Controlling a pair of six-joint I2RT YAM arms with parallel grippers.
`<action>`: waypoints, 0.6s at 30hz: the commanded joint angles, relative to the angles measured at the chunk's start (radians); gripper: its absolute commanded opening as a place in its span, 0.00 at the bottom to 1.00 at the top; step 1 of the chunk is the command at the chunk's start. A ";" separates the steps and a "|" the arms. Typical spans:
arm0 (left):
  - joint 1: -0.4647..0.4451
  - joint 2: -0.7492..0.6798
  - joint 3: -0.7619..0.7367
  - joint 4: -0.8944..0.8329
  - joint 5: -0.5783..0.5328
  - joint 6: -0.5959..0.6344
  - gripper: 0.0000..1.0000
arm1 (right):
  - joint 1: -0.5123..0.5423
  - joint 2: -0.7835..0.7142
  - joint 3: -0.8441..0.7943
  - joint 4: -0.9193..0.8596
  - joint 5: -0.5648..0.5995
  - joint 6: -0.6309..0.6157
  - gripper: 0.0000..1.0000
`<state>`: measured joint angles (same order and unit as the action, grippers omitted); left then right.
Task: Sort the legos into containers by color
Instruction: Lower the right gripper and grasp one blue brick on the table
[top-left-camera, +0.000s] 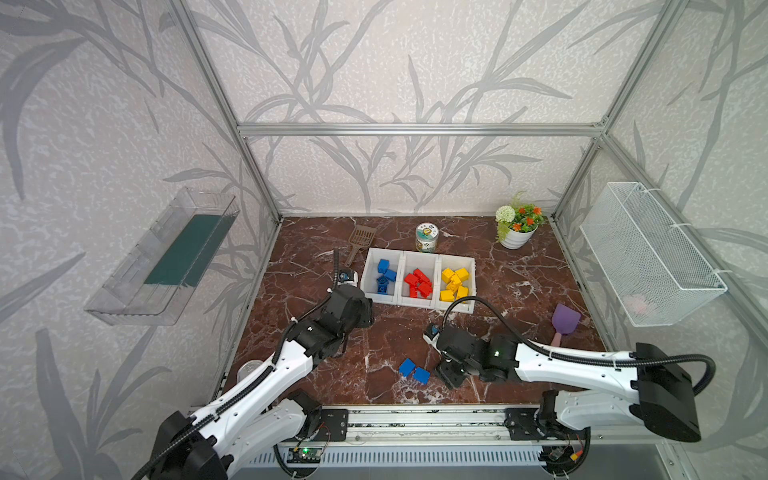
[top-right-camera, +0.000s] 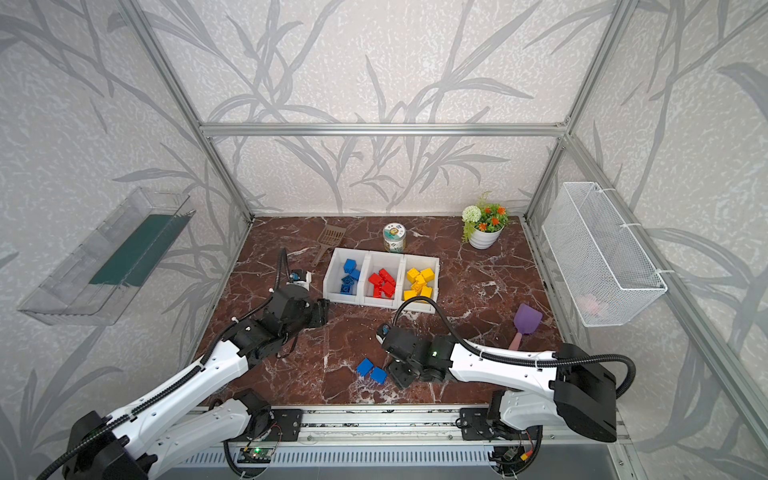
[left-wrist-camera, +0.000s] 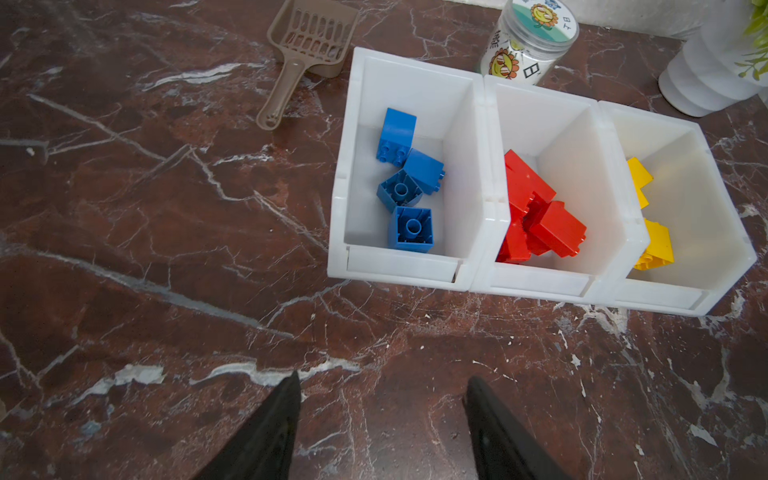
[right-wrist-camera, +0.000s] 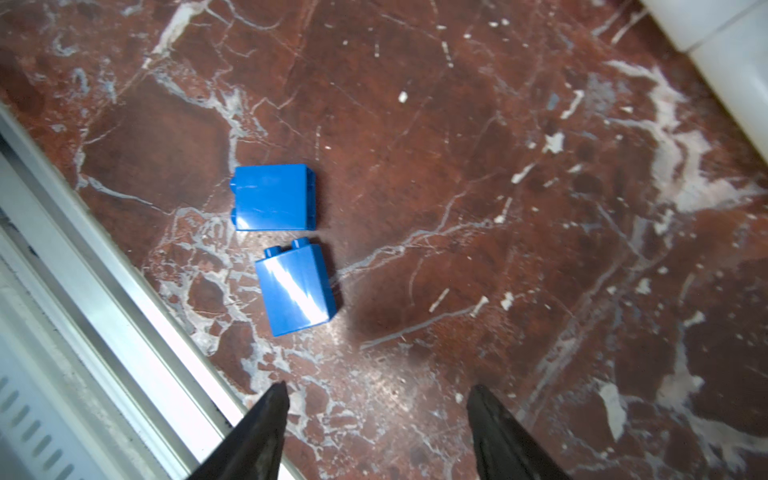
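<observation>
Top views: bins (top-left-camera: 419, 254) sit far centre, holding blue, red and yellow, left to right. Two blue bricks (top-left-camera: 414, 371) lie loose on the table (top-left-camera: 519, 282) near its front edge, just left of the right tool (top-left-camera: 449, 375). The left tool (top-left-camera: 368, 313) hovers by the bins' near left corner.

Left wrist: left tool released, empty.

Right wrist: right tool released, empty. The bricks lie just beside each other.

Risk: closing on one could knock its neighbour toward the rail (right-wrist-camera: 104, 291), and the glossy faces may slip.

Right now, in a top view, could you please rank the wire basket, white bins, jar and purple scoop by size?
1. wire basket
2. white bins
3. purple scoop
4. jar
</observation>
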<state>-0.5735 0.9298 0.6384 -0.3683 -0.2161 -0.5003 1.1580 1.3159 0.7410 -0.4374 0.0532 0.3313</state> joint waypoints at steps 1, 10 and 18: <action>0.004 -0.045 -0.018 -0.021 -0.053 -0.046 0.66 | 0.023 0.069 0.056 0.031 -0.046 -0.044 0.69; 0.004 -0.043 -0.013 -0.039 -0.056 -0.045 0.66 | 0.080 0.263 0.157 0.044 -0.045 -0.074 0.62; 0.004 -0.057 -0.016 -0.047 -0.057 -0.047 0.66 | 0.092 0.359 0.191 -0.008 0.034 -0.030 0.47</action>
<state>-0.5735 0.8867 0.6281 -0.3916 -0.2443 -0.5278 1.2430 1.6577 0.9054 -0.3985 0.0444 0.2852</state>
